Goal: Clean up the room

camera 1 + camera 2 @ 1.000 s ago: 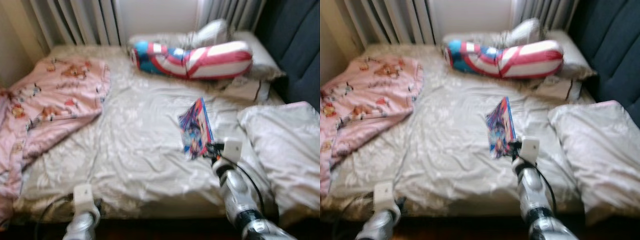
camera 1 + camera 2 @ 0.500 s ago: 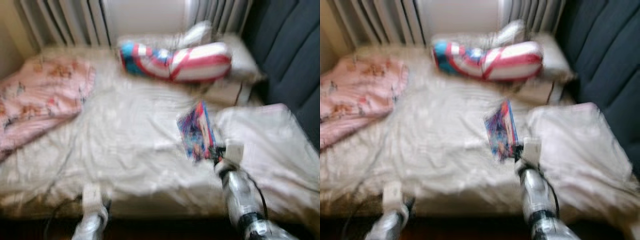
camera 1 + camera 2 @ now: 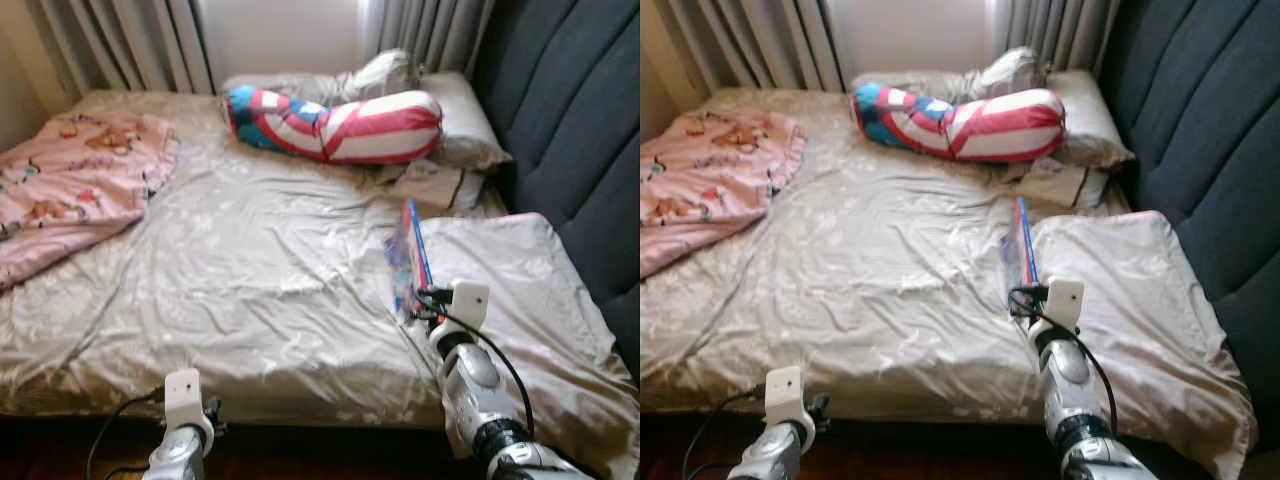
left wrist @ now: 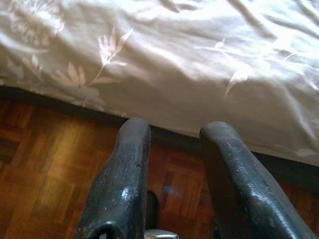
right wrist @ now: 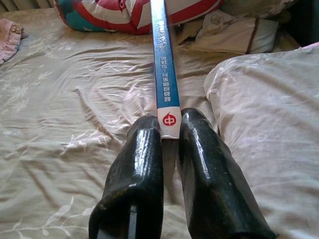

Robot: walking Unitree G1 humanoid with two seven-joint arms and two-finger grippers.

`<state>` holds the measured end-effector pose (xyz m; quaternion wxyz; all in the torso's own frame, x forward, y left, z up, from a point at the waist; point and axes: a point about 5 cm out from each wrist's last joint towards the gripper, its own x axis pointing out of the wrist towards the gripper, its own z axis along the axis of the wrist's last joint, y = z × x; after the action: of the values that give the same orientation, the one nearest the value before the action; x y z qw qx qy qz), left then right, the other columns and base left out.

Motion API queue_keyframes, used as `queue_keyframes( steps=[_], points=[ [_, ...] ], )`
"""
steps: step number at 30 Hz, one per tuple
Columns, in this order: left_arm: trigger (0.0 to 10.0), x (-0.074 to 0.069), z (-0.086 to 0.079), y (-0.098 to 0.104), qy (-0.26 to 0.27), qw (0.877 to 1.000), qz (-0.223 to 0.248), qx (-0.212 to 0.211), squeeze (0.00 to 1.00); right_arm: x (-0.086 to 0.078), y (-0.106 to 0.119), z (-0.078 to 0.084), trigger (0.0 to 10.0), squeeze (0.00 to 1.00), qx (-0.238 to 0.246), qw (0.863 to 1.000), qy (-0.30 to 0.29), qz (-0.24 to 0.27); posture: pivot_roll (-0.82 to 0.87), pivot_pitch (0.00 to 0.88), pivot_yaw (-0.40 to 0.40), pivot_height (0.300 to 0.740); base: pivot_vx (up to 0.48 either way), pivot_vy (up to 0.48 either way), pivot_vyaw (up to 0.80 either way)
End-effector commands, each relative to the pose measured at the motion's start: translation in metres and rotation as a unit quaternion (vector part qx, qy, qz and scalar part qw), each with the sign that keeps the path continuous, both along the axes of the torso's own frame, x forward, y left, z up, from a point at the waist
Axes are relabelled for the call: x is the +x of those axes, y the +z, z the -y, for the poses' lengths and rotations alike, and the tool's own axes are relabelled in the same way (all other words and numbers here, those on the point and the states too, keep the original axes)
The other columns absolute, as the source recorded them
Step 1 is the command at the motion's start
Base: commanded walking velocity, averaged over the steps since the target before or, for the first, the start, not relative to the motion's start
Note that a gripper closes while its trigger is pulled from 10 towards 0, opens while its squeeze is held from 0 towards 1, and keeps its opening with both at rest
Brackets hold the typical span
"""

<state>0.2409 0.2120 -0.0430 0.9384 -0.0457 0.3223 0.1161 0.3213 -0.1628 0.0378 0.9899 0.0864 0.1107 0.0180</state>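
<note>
A thin colourful book (image 3: 408,262) stands on edge above the bed, its blue spine (image 5: 163,74) clamped between the black fingers (image 5: 142,169) of my right gripper (image 3: 425,302), which is shut on it near the bed's front right. The book hangs over the seam between the sheet and a pale pillow (image 3: 510,300). My left gripper (image 4: 172,137) hangs low in front of the mattress edge, over the wooden floor, fingers apart and holding nothing.
A pink patterned blanket (image 3: 70,185) lies crumpled at the bed's left. A red, white and blue bolster (image 3: 335,125) rests by the far pillows (image 3: 455,120). A dark padded headboard (image 3: 570,130) runs along the right. Curtains (image 3: 120,45) hang behind.
The camera has swung right and steadied. The book, held with its cover more in view before, is now turned on edge in my right gripper. The left arm stays low.
</note>
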Motion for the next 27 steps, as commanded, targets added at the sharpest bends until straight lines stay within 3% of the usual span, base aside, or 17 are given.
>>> queue_keyframes(
  steps=[1,5,11,27],
  points=[
    [10.0,-0.0026,-0.0035,-0.0014,-0.003,1.000,-0.009,0.008,0.00,0.0072,0.0119,-0.0019,10.0,0.00,-0.003,1.000,0.005,0.029,-0.12,0.047,-0.069,0.740,0.000,0.000,0.00],
    [10.0,-0.0024,-0.0027,-0.0016,-0.002,1.000,-0.009,0.005,0.00,0.0072,0.0118,-0.0021,10.0,0.00,-0.003,1.000,0.005,0.028,-0.12,0.049,-0.070,0.740,0.000,0.000,0.00],
    [10.0,-0.0019,-0.0020,-0.0015,-0.005,1.000,-0.010,0.004,0.00,0.0072,0.0115,-0.0022,10.0,0.00,-0.004,1.000,0.005,0.027,-0.12,0.052,-0.070,0.740,0.000,0.369,0.00],
    [10.0,-0.0006,0.0036,-0.0013,-0.022,1.000,-0.005,0.004,0.00,0.0052,0.0077,-0.0006,10.0,0.00,-0.010,1.000,-0.002,0.015,-0.12,0.056,-0.074,0.740,0.000,0.000,0.00]
  ],
)
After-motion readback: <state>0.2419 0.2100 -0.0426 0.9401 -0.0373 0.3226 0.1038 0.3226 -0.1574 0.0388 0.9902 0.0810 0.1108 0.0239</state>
